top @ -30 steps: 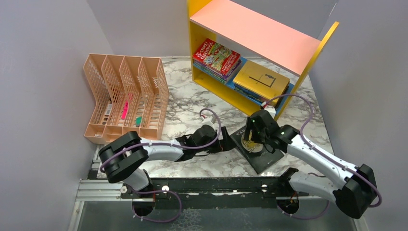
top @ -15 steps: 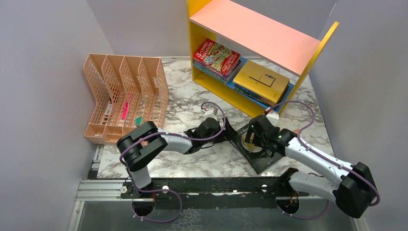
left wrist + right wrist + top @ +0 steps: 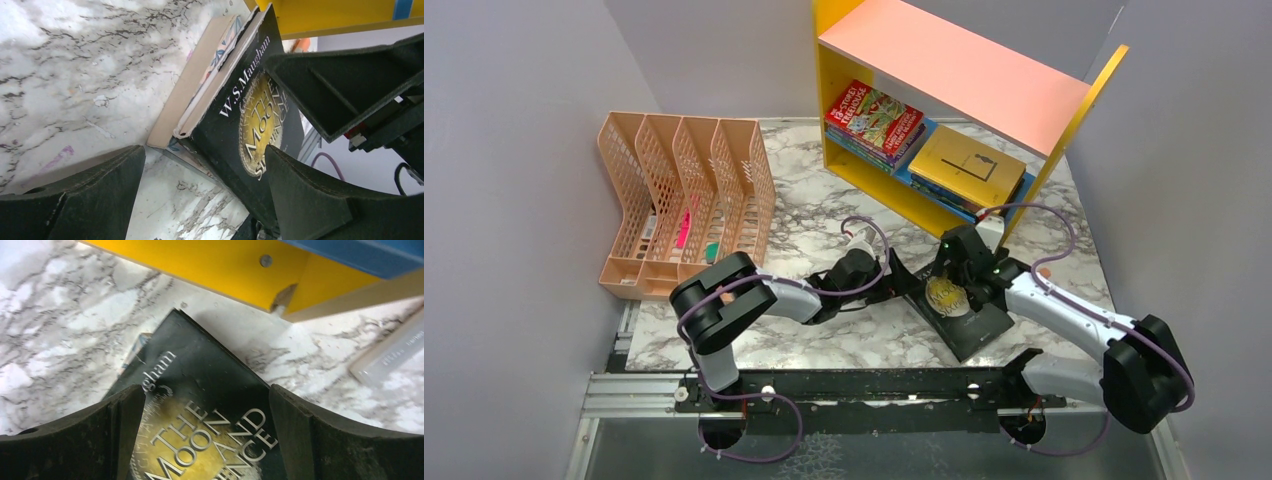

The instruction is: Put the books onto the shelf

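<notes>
A black book (image 3: 979, 325) with a gold moon on its cover lies on the marble table in front of the shelf (image 3: 954, 65). It rests on a floral book (image 3: 223, 45) that sticks out beyond it. My left gripper (image 3: 205, 195) is open and straddles the black book's (image 3: 235, 135) near corner, one finger over the cover and one by the table. The right gripper (image 3: 207, 440) hovers open over the same cover (image 3: 210, 375). On the shelf's blue board lie a stack of Treehouse books (image 3: 874, 120) and a mustard book (image 3: 969, 165).
A peach mesh file rack (image 3: 684, 200) with pens stands at the left. Close behind the books is the shelf's yellow foot (image 3: 200, 270), with a small white object (image 3: 390, 357) beside it. Grey walls close in both sides.
My left arm has stretched right until its jaws reached the books' corner. The right gripper shifted slightly toward the shelf over the black book, and its jaws spread wider.
</notes>
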`<move>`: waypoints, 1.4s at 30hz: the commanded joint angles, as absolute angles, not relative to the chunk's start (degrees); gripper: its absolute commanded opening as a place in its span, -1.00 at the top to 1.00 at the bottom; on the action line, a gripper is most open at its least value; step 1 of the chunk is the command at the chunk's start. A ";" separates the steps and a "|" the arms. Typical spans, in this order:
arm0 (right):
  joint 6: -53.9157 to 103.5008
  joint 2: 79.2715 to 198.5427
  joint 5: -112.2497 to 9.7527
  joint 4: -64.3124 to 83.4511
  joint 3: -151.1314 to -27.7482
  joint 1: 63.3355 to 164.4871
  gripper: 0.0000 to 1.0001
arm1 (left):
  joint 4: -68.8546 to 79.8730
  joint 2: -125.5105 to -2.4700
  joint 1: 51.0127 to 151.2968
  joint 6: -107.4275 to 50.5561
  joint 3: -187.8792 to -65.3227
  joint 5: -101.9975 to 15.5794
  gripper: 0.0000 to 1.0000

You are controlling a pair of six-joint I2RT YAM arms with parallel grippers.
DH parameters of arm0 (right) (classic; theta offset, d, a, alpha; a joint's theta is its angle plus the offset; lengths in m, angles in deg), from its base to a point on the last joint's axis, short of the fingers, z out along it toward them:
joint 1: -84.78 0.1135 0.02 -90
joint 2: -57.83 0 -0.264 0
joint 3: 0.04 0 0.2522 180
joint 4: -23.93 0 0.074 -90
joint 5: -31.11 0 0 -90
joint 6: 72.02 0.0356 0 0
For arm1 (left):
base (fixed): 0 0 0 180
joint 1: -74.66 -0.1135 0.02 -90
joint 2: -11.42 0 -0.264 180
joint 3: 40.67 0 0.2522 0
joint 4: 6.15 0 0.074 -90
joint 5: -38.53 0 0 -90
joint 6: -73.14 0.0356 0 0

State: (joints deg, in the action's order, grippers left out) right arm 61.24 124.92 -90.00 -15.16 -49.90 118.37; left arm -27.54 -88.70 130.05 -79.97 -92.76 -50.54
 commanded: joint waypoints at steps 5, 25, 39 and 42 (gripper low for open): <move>55.49 126.22 -83.64 -5.91 -46.93 116.77 -1.00 | -29.83 -91.29 130.29 -82.85 -90.71 -45.54 -0.84; 58.88 123.50 -71.60 -15.74 -50.84 115.11 -0.96 | -35.80 -93.20 132.29 -91.03 -87.69 -47.03 -0.72; 62.49 118.49 -53.70 -14.48 -47.19 115.11 -0.74 | -43.19 -87.16 135.83 -93.11 -82.31 -57.69 -0.07; 62.54 119.23 -52.11 -14.12 -47.05 115.11 -0.72 | -45.54 -86.91 135.83 -91.00 -83.21 -56.78 0.02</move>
